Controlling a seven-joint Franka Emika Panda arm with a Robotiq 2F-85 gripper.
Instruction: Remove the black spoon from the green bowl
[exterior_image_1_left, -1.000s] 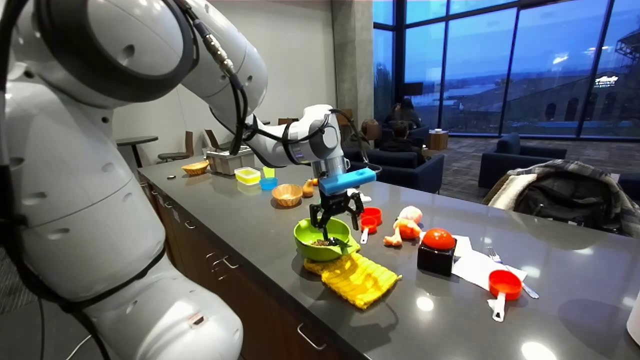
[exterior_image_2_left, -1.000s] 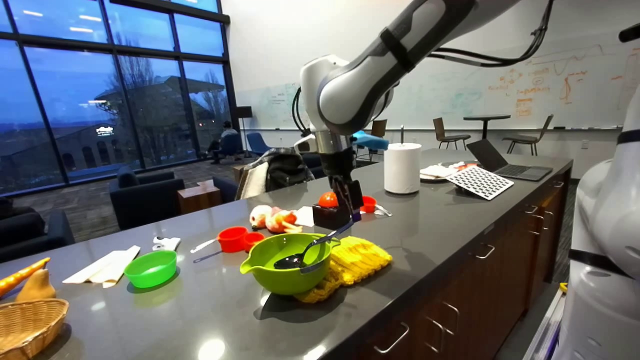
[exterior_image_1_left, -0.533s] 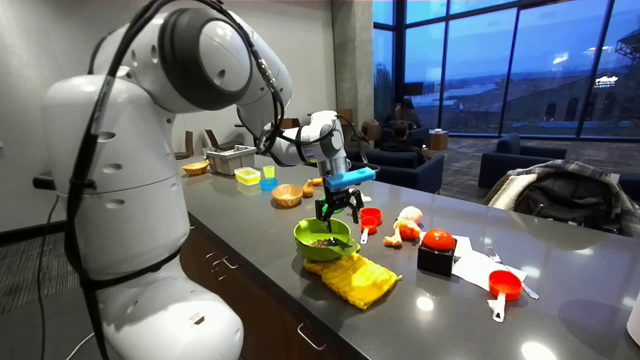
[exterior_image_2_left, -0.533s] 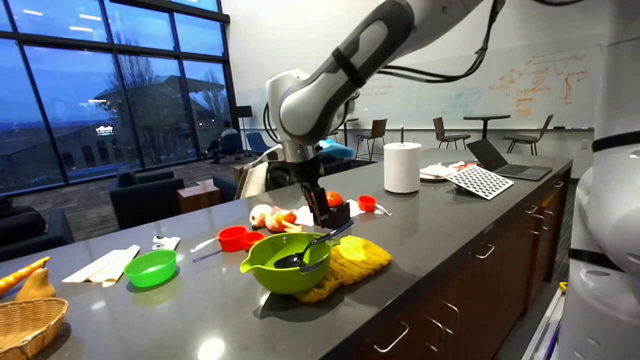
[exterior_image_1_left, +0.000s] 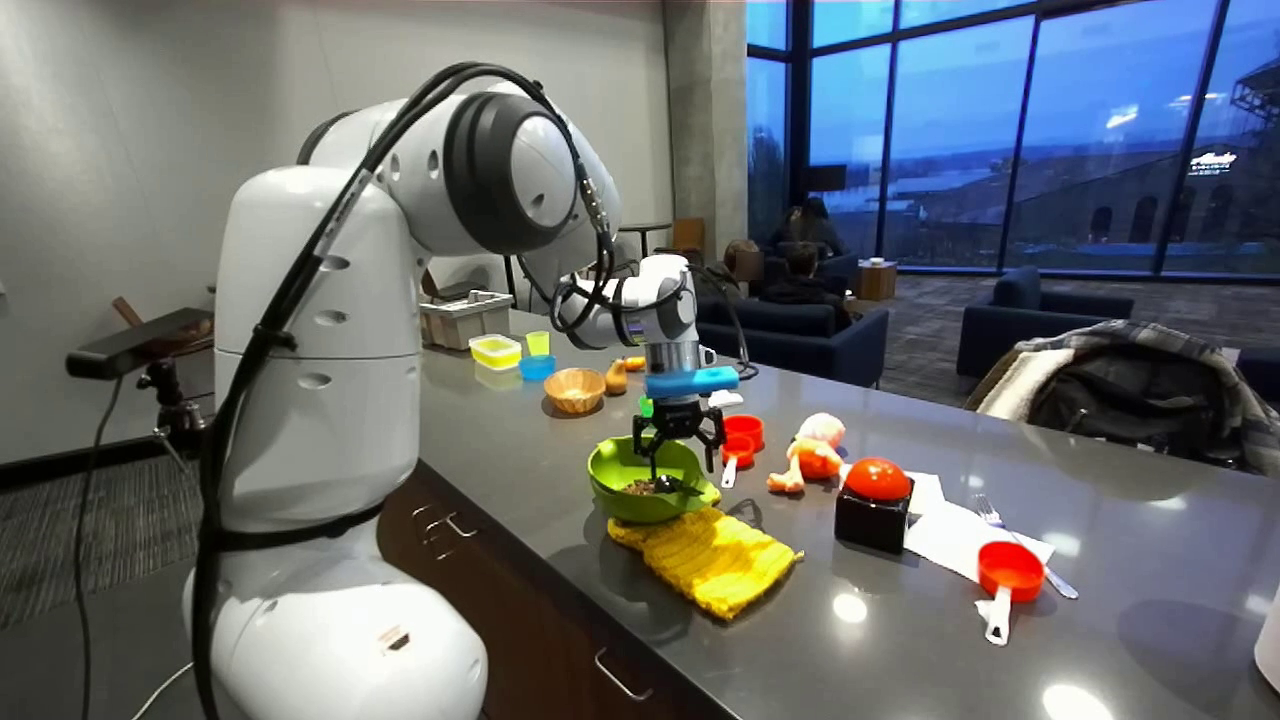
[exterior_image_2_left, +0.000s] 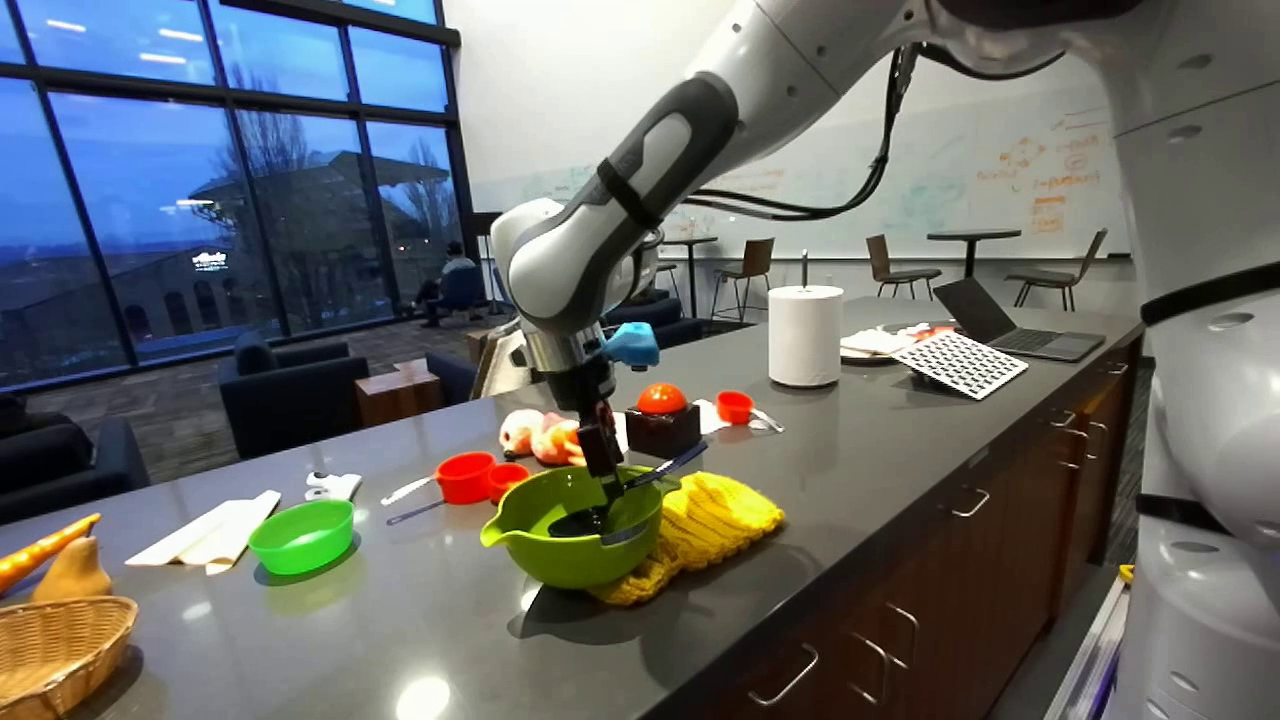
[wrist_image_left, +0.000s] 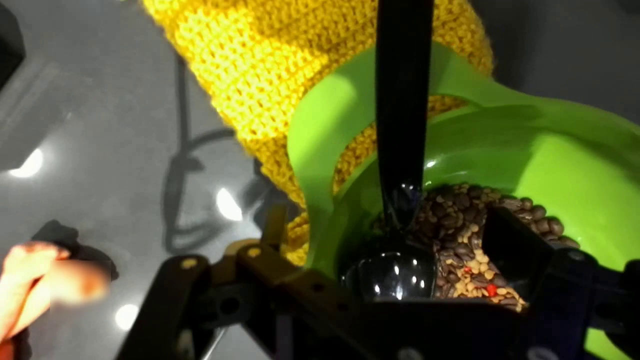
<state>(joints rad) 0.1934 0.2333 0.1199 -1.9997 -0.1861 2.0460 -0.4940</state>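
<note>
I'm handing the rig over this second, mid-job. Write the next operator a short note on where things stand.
Gripper: open, nothing held. In the wrist view its fingers sit on either side of the black spoon; whether they touch it, I can't tell.
Spoon: scoop end in the green bowl beside dark beans, handle leaning out over the rim.
Bowl: upright, its handle over a yellow cloth.
Done: gripper at the bowl, no grip yet.
Left: probably close on the spoon, lift it clear of the bowl, set it down.
</note>
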